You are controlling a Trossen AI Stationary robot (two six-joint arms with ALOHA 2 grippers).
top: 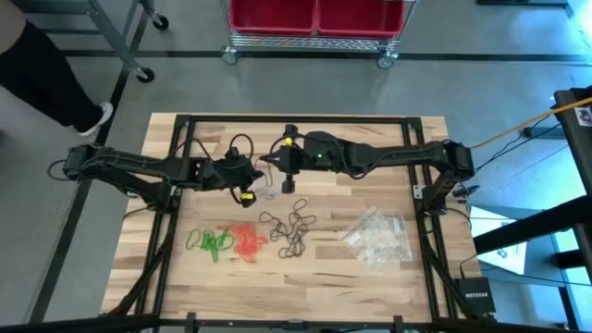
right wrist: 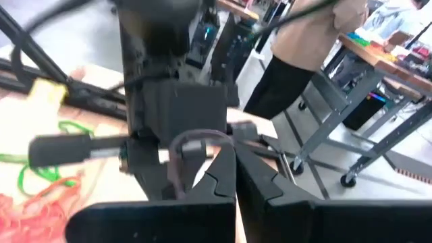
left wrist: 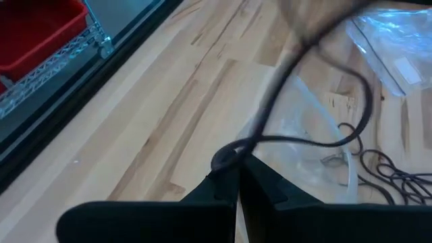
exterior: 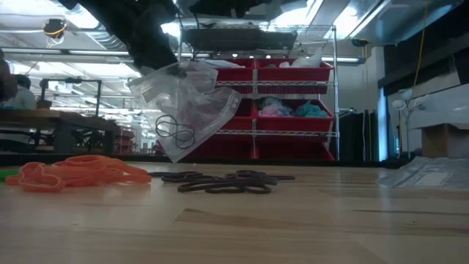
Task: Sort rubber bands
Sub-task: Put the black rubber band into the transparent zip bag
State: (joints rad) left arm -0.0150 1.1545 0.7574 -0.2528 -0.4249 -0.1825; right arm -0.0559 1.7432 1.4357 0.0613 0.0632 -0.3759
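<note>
Both grippers hang together over the table's middle. Left gripper [top: 248, 196] has its fingers pressed together on a clear plastic bag [exterior: 187, 110], with a few black loops inside. Right gripper [top: 289, 185], just beside it, is also closed. Below them lie the rubber bands: green [top: 209, 243], orange-red [top: 246, 241], black [top: 291, 233]. More clear bags [top: 377, 238] lie to the right.

"NETGEAR" on black box [top: 478, 297]
</note>
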